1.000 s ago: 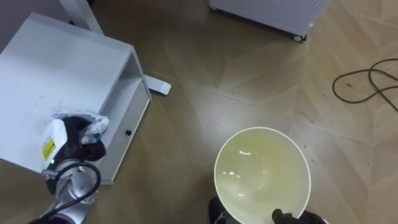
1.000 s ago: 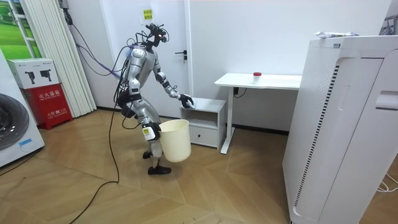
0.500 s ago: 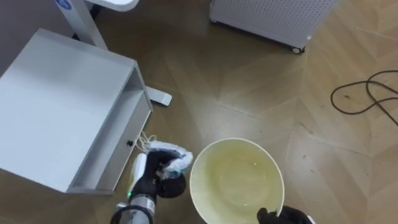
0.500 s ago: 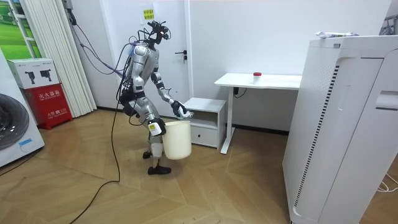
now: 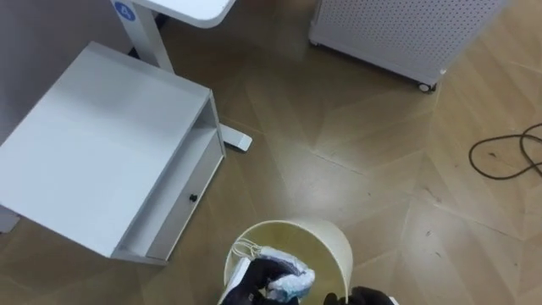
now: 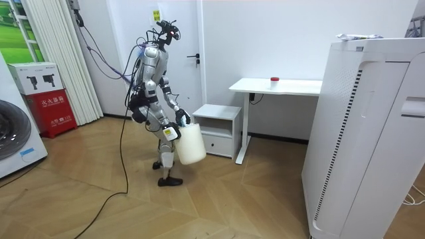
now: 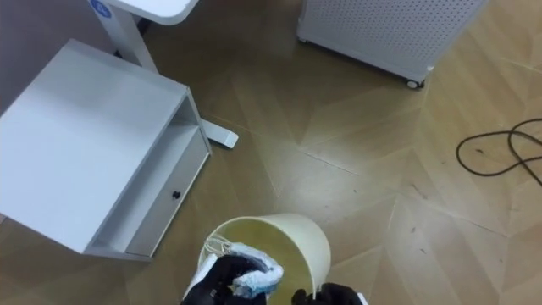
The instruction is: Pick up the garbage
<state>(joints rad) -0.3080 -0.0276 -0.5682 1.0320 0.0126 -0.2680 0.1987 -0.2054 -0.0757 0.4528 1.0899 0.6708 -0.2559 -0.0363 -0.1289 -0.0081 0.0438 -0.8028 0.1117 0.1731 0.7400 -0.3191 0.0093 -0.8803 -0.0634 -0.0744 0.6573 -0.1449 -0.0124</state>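
Garbage, a crumpled white wad, is seen at the bottom centre of the frame. It is pinched in the curled fingers of the left hand, at the left rim of the pale bucket. Whether it is already inside the mouth or just over it cannot be told. The right hand is seen at the bucket's lower rim, and is closed on it. For a clean drop, the wad should be carried well past the rim before the fingers are spread. The bucket should be kept steady, mouth up, so that nothing is caught on the edge.
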